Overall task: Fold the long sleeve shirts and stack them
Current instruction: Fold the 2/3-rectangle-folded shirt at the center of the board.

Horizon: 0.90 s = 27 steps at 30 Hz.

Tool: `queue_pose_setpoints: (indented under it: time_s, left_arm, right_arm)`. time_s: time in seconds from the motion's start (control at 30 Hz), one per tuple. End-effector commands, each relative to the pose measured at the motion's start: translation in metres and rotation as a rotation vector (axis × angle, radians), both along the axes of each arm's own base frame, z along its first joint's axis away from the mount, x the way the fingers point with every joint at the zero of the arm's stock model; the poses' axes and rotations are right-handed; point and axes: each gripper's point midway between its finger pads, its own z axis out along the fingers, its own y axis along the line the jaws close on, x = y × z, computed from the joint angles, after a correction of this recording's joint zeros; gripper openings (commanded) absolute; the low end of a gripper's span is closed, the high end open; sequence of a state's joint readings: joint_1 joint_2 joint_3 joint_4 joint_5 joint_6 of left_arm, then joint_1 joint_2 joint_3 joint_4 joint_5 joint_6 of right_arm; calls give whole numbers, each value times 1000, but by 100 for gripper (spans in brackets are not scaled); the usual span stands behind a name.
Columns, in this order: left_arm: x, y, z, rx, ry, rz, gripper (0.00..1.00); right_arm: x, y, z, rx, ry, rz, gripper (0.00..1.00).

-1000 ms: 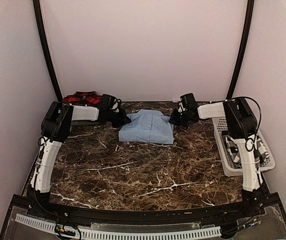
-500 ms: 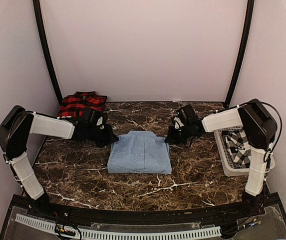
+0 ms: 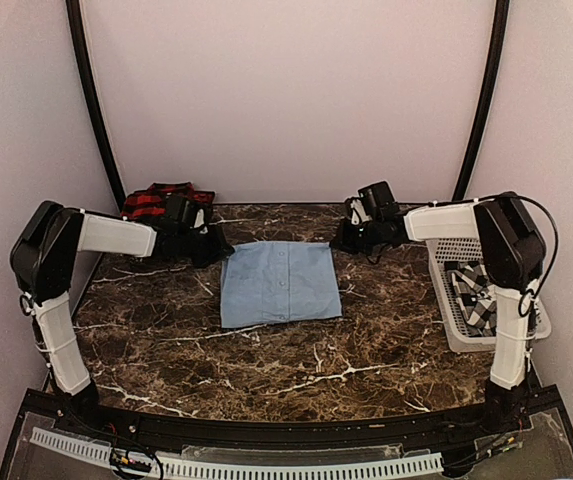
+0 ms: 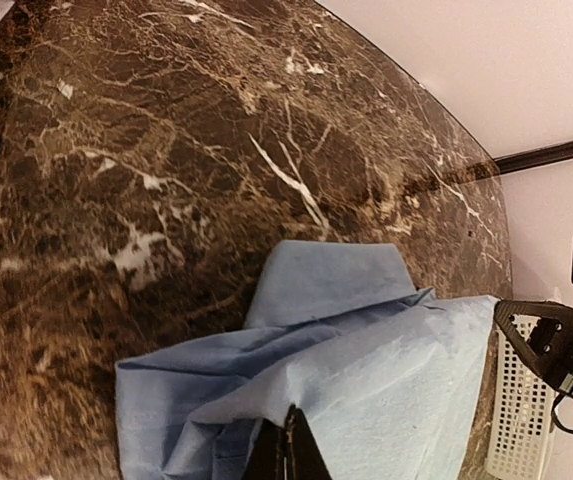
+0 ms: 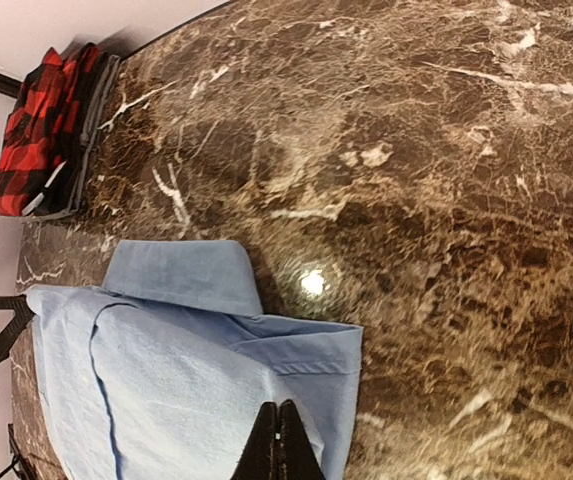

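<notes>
The light blue shirt (image 3: 278, 282) lies folded in a rough square mid-table. My left gripper (image 3: 211, 248) is at its far left corner and my right gripper (image 3: 344, 237) at its far right corner. In the left wrist view the shut gripper (image 4: 288, 420) pinches a raised layer of the shirt (image 4: 386, 360), with the collar (image 4: 331, 280) flat on the table beyond. The right gripper (image 5: 279, 410) is likewise shut on the shirt's (image 5: 166, 380) top layer near its collar (image 5: 181, 275). The red-and-black plaid shirt (image 3: 156, 198) sits folded at the far left corner. The checked shirt (image 3: 476, 290) lies in the basket.
A white lattice basket (image 3: 456, 335) stands along the table's right edge. The marble table (image 3: 296, 370) shows bare in front of the blue shirt. Walls close in the back and both sides.
Both arms pulled the blue shirt toward the near side, then carried its edge back toward the far side. The collar that showed on top still shows beyond the folded layer.
</notes>
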<state>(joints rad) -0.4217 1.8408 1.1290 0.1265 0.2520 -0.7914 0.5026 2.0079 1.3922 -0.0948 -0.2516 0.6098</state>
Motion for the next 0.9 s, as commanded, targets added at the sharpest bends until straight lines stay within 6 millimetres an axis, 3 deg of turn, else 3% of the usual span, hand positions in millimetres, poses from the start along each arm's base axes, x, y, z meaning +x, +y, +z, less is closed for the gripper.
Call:
queue_pose_setpoints:
  time_s: [0.0,0.1,0.27,0.37,0.5,0.67,0.87]
  left_arm:
    - [37,12,-13,47,-40,2,0]
    - [55,22,-9,38,-55,34,0]
    - [57,25,-7,52,-60,37,0]
    - [52,26,-6,49,-63,41,0]
    - [48,27,9,35,-92,37,0]
    - [42,30,25,31,-117,38,0]
    - [36,34,39,28,-143,50,0]
  right_arm:
    - [45,-4,-6,21,-50,-8,0]
    - [67,2,6,36,-84,0,0]
    - [79,14,12,48,-83,24,0]
    - [72,17,19,52,-88,33,13]
    - [48,26,31,2,-105,67,25]
    - [-2,27,41,24,-109,108,35]
    - [-44,20,17,73,-53,124,44]
